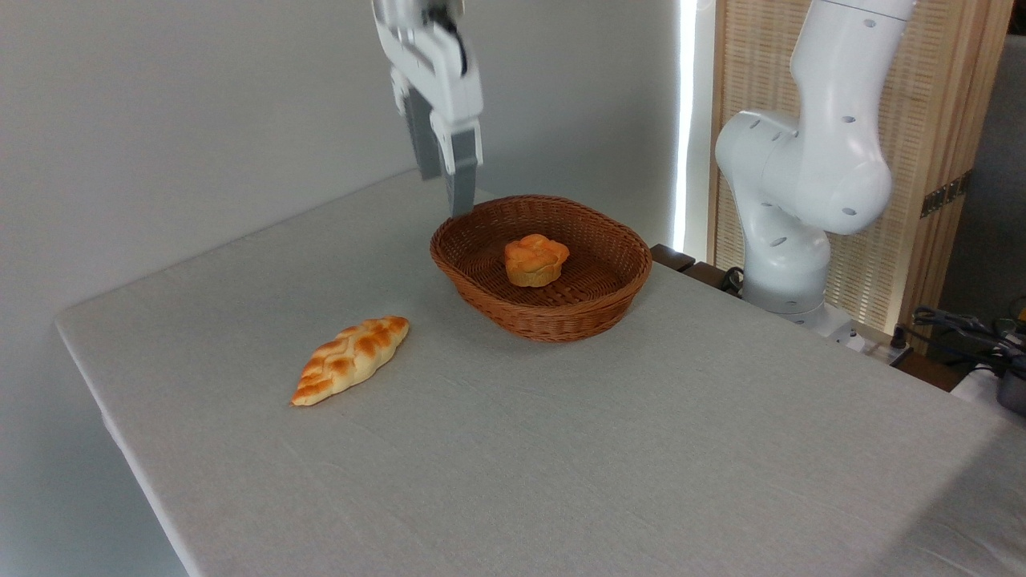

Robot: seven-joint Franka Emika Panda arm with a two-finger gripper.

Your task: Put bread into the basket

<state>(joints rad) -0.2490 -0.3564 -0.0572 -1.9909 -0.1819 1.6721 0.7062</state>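
The bread [535, 259], a small orange-brown bun with a lobed top, sits upright on the floor of the oval brown wicker basket [561, 320], slightly back of centre. My gripper [446, 192] hangs above the basket's back-left rim, up and to the left of the bun and apart from it. Its two grey fingers point down with a wide gap between them and nothing held, so it is open.
A longer pale-golden braided loaf [350, 358] lies on the grey cloth-covered table [561, 449] to the left of the basket. The arm's white base [789, 232] stands past the table's right back edge, with cables behind it.
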